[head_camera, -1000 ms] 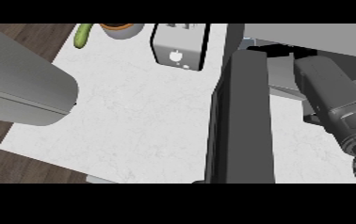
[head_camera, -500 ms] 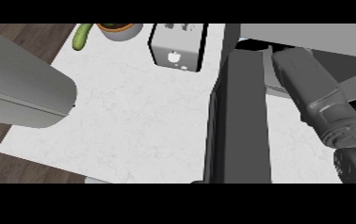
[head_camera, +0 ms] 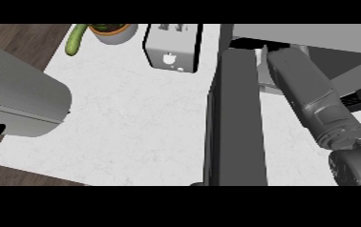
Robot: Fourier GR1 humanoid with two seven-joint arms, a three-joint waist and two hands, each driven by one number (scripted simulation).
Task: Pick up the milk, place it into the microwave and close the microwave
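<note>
Right forearm (head_camera: 310, 97) reaching past open microwave door (head_camera: 236, 126); robot hand hidden inside (grip impossible to tell), milk unseen.

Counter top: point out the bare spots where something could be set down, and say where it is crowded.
The widest bare patch of counter lies between the large grey object at the left and the open microwave door, below the toaster. The far edge is crowded: cucumber, plant pot, toaster. Right of the door, the right forearm fills the space.

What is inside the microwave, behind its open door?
The right forearm reaches into the microwave past the open door. The right hand and any milk are hidden inside; the interior cannot be seen.
</note>
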